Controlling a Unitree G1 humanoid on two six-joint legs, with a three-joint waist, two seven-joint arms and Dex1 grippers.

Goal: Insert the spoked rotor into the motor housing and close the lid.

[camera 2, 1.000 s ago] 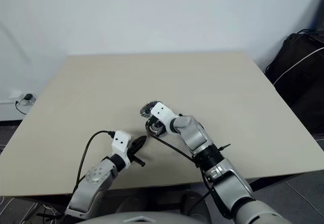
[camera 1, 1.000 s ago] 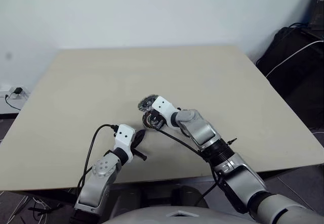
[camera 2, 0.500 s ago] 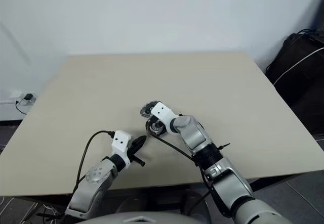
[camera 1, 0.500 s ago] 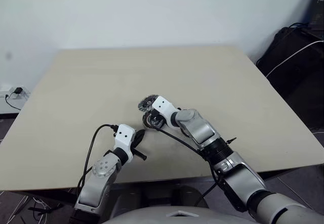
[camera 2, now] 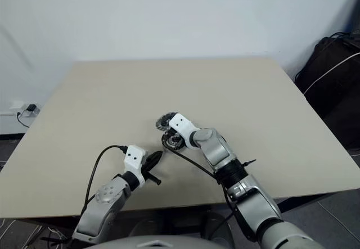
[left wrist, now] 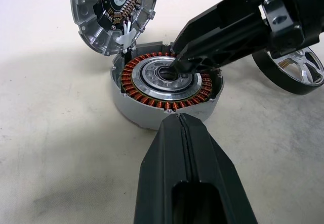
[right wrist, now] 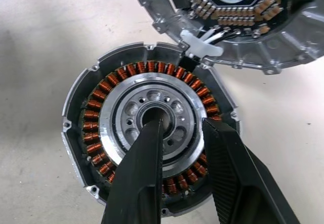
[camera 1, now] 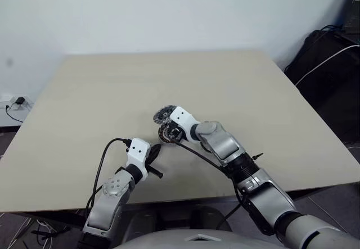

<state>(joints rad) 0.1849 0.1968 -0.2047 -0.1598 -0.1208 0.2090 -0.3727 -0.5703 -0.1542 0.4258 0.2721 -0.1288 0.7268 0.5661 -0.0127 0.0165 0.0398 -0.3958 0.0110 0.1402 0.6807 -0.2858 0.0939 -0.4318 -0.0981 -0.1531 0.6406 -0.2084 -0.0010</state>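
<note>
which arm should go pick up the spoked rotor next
Probably the right: its tool is open over the motor housing, and the spoked rotor lies on that side. The left tool is shut, nearer the robot.

Bright even light, soft shadows, sharp

A beige table (camera 1: 101, 91) is set against a white wall (camera 1: 169, 13). Dark bags (camera 1: 329, 75), perhaps, are seen at its right, crossed by a white cable (camera 1: 323, 63).

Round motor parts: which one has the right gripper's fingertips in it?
The motor housing, the copper-wound cup. The lid stands open behind it; the spoked rotor lies apart.
</note>
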